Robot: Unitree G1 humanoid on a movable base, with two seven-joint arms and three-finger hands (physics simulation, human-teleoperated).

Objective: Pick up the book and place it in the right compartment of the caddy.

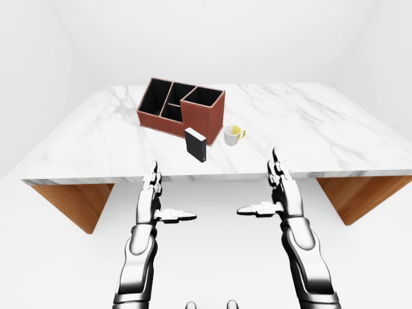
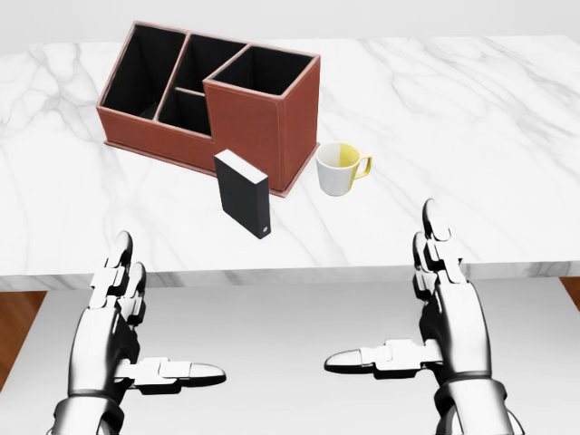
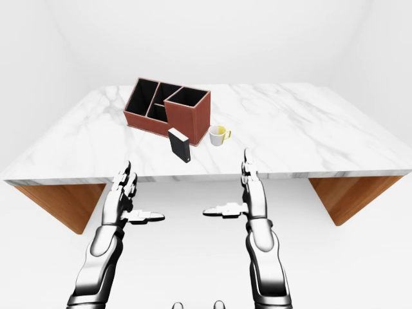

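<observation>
A black book (image 2: 243, 193) stands upright on the marble table (image 2: 471, 136), just below the brown caddy (image 2: 213, 104) in the head view. The caddy's right compartment (image 2: 263, 72) is the tall square one, and its inside looks dark. Both hands hover below the table's near edge, well short of the book. My left hand (image 2: 149, 326) is open at the lower left, fingers up and thumb pointing right. My right hand (image 2: 408, 308) is open at the lower right, its fingertips (image 2: 433, 217) reaching up over the table edge.
A white mug with a yellow inside (image 2: 339, 169) stands right of the book, close to the caddy's right corner. The table's near edge (image 2: 290, 270) runs across the view between the hands and the book. Wooden legs (image 1: 351, 196) show under the tabletop.
</observation>
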